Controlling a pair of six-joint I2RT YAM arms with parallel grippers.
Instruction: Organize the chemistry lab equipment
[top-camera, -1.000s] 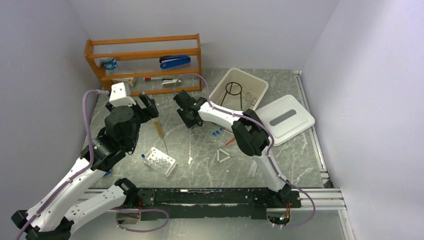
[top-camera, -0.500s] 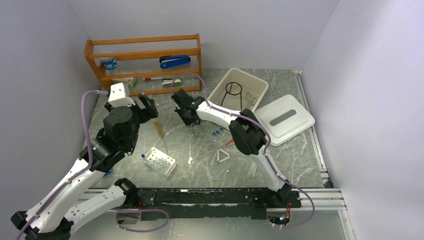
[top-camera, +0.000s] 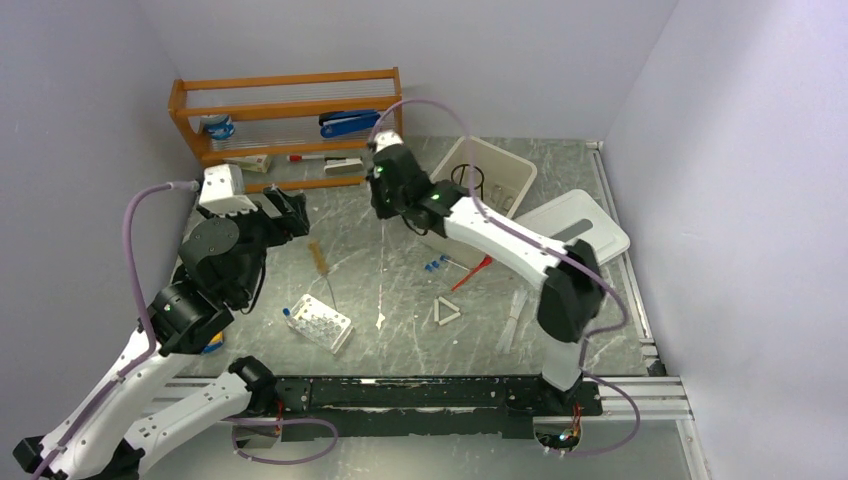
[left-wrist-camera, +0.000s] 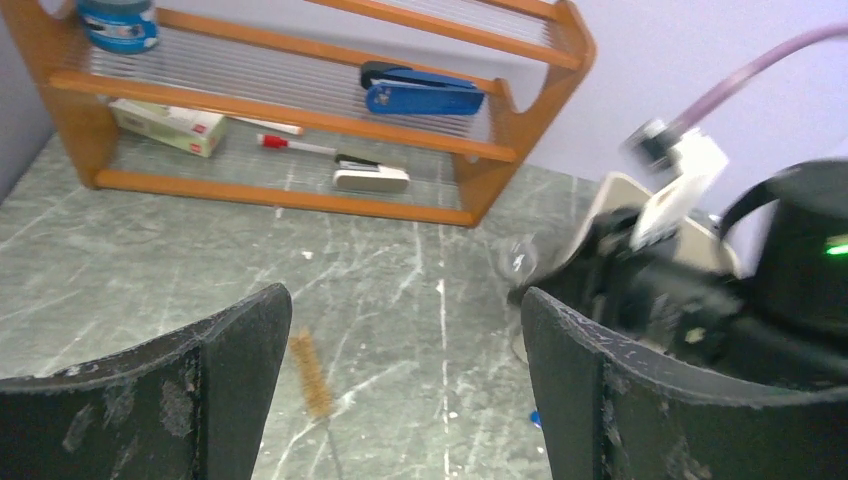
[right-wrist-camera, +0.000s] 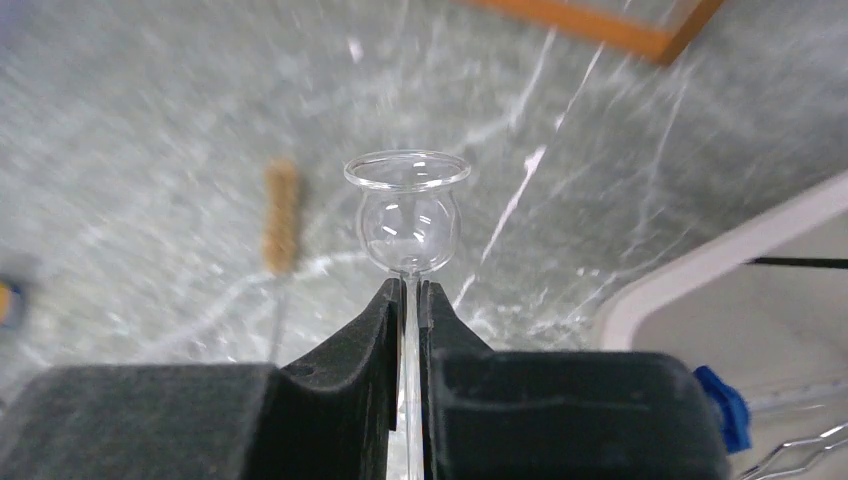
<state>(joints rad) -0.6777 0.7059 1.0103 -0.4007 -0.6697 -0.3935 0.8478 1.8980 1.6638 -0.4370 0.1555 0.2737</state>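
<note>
From above, the right arm reached far out, its right gripper (top-camera: 385, 198) beside the white bin (top-camera: 500, 152); a low swing might knock the glass on its wall. The left gripper (top-camera: 293, 213) hung near the brush (top-camera: 320, 258). Its camera showed wide fingers (left-wrist-camera: 235, 350) holding nothing. The right camera showed fingers (right-wrist-camera: 350, 340) pinching a glass tube (right-wrist-camera: 407, 215) by its thin stem, up in the air; too hard a squeeze might snap it.

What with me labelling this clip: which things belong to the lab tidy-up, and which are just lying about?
Job: clear glass bulb-topped tube in the right pincer; brown bristle brush; white holed rack; red-bulb pipette; white triangle; blue-capped vials.
Lying about: blue stapler; red marker pen; orange wooden shelf.
</note>
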